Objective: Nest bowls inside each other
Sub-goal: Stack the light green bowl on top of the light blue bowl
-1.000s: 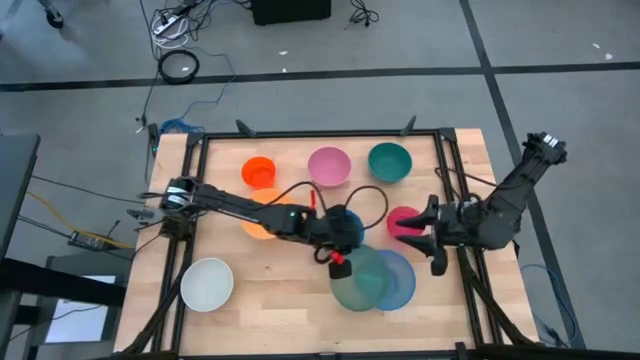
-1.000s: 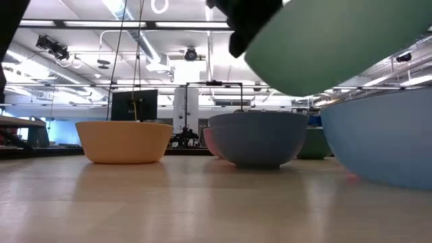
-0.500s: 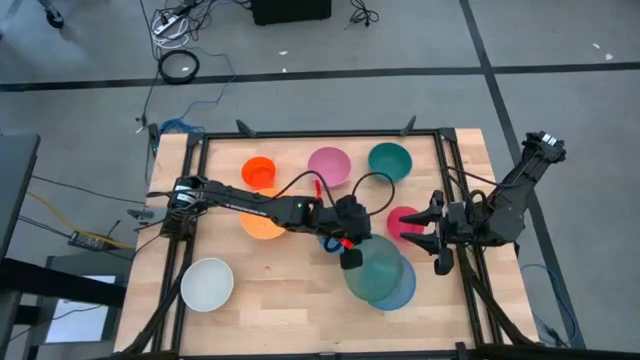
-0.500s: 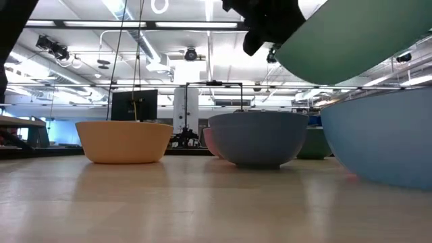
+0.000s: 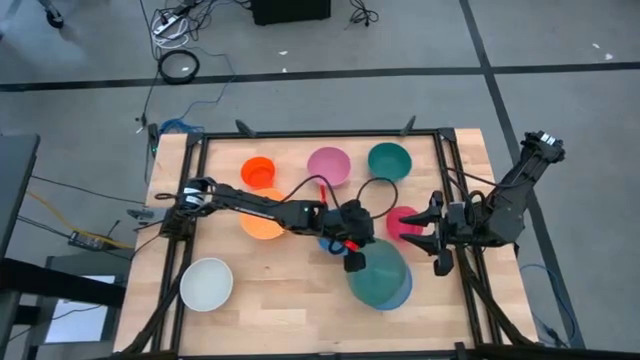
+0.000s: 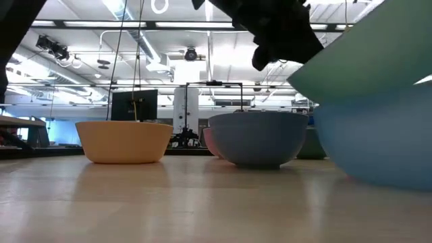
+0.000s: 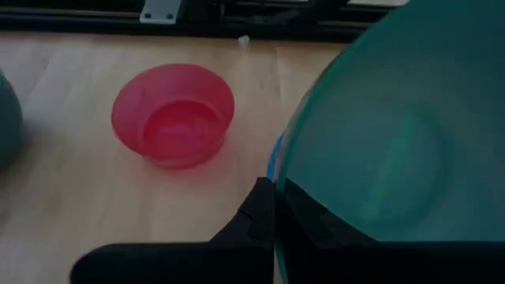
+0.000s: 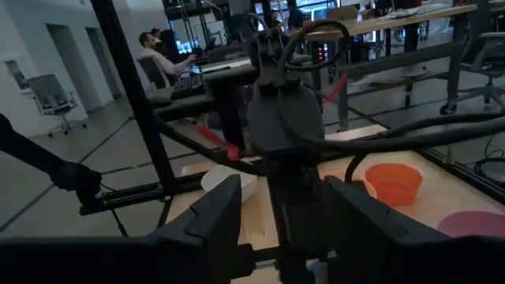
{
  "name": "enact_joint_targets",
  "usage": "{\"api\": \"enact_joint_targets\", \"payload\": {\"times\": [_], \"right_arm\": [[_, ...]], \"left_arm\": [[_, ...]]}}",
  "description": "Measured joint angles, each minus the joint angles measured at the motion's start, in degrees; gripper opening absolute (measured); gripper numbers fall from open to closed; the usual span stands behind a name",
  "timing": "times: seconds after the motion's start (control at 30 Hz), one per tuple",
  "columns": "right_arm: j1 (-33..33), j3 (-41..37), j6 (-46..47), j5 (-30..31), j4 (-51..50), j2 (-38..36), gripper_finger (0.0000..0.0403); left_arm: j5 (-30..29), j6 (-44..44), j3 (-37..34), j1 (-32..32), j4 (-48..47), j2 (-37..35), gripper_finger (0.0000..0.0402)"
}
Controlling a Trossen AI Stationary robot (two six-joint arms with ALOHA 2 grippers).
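Left hand (image 5: pixel 352 262) pinches the rim of the green bowl (image 5: pixel 379 274), tilted over the big blue bowl (image 5: pixel 401 293) near the desk's front edge. Thin, smooth plastic, probably light and slippery, so the rim is the place to hold. Right hand (image 5: pixel 430 233) waits spread beside the magenta bowl (image 5: pixel 402 220).

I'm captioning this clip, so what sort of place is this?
Probably a robotics lab or workshop: a wooden table inside a dark frame, cables on the grey floor, and desks with a seated person behind.

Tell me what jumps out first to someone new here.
The left gripper, shut on the rim of a big green bowl, holds it over the large blue bowl near the table's front right. Just beyond, the open right gripper hangs over a small magenta bowl.
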Motion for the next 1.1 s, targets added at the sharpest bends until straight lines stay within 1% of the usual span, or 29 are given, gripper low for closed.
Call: {"api": "enact_joint_targets", "payload": {"times": [0.1, 0.2, 0.63, 0.77, 0.83, 0.9, 0.97, 1.03, 1.1], "right_arm": [[0.03, 0.00, 0.00, 0.00, -0.48, 0.00, 0.0169], [0.11, 0.00, 0.00, -0.03, -0.81, 0.00, 0.0169], [0.50, 0.00, 0.89, -0.13, -2.18, 0.12, 0.0169], [0.41, 0.00, 3.86, 0.05, -5.96, 0.36, 0.0169], [-0.18, 0.02, 6.91, 1.29, -10.37, 1.25, 0.0169], [-1.17, 0.02, 11.14, 2.00, -15.26, 2.43, 0.0169], [-2.34, 0.02, 16.22, 2.28, -19.98, 3.64, 0.0169], [-3.77, 0.02, 20.83, 2.14, -23.70, 4.99, 0.0169], [-5.29, 0.00, 24.83, 1.34, -26.41, 6.21, 0.0169]], "left_arm": [[0.06, -0.28, -0.05, -0.04, 0.26, 0.60, 0.0009], [0.11, -0.41, -0.02, -0.04, 0.91, 0.44, 0.0021], [0.24, -2.17, 1.18, -0.07, -1.24, 0.40, 0.0126], [0.93, -2.03, 3.92, -0.90, -2.01, 0.40, 0.0140], [1.05, -0.91, 6.29, -1.71, -2.93, 0.40, 0.0142], [0.89, 1.03, 9.75, -2.48, -5.56, 0.37, 0.0142], [-0.85, 2.80, 13.53, -3.38, -10.00, 0.12, 0.0142], [-4.41, 4.22, 18.09, -4.37, -18.46, 0.11, 0.0142], [-9.25, 4.46, 21.98, -5.49, -27.18, 0.11, 0.0142]]}}
